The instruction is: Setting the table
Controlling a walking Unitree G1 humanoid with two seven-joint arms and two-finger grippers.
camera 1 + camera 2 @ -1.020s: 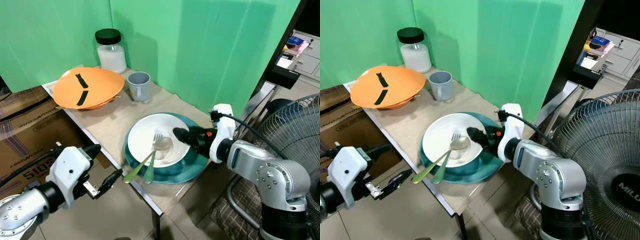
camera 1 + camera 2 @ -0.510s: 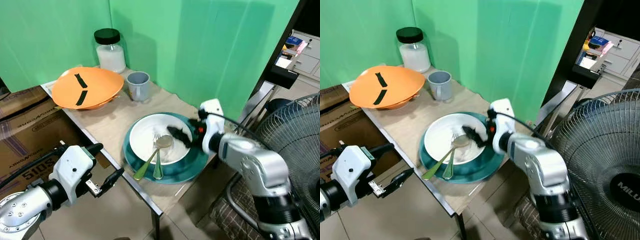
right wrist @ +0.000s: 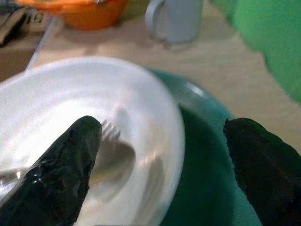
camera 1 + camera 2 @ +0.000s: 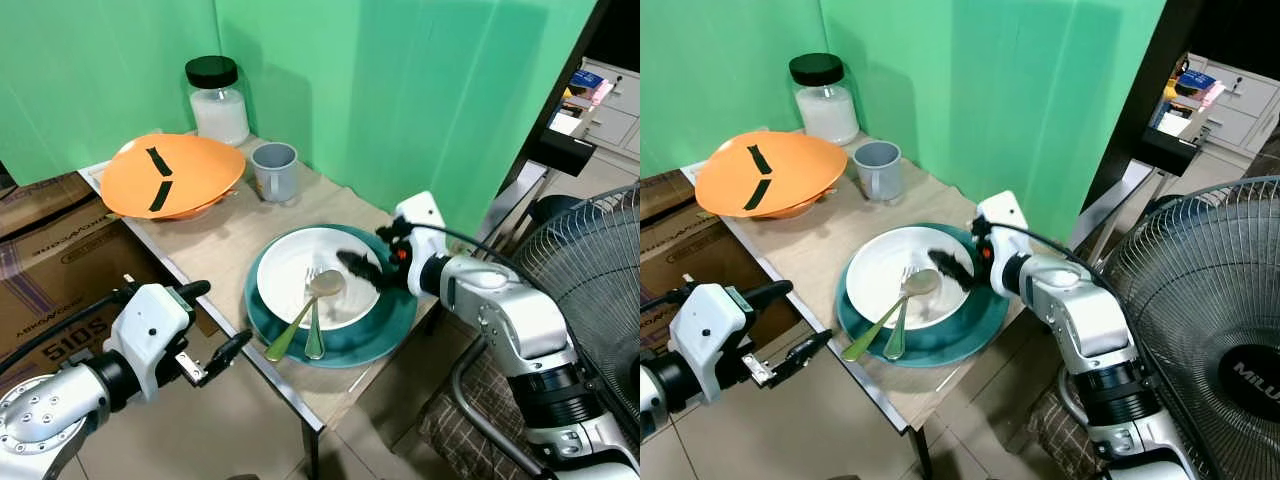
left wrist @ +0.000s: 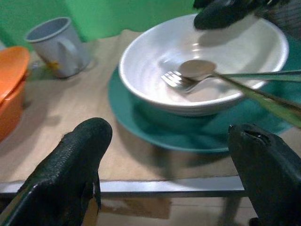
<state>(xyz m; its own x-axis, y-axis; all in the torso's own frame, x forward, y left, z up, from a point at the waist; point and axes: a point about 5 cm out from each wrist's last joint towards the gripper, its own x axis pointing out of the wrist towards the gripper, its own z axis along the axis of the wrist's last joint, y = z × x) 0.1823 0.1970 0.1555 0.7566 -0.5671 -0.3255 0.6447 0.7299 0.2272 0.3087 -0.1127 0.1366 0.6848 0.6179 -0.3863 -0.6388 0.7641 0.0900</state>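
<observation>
A white bowl (image 4: 290, 265) sits on a teal plate (image 4: 385, 322) near the table's front right corner. A spoon (image 4: 326, 285) and a fork (image 4: 314, 325) lie in the bowl, their handles sticking out over the front rim. My right gripper (image 4: 365, 263) is open and hovers low over the bowl's right rim, its fingers (image 3: 66, 169) spread wide with nothing between them. My left gripper (image 4: 215, 318) is open in front of the table's front edge, pointing at the plate (image 5: 141, 117).
A grey mug (image 4: 277, 170), an orange dish (image 4: 172, 175) with black marks and a black-lidded jar (image 4: 220, 100) stand at the back of the table (image 4: 215, 240). Cardboard boxes (image 4: 50, 250) sit to the left. A standing fan (image 4: 600, 270) is on the right.
My right gripper has shifted a little, still over the bowl's rim. The spoon and fork handles have shifted a little to the right.
</observation>
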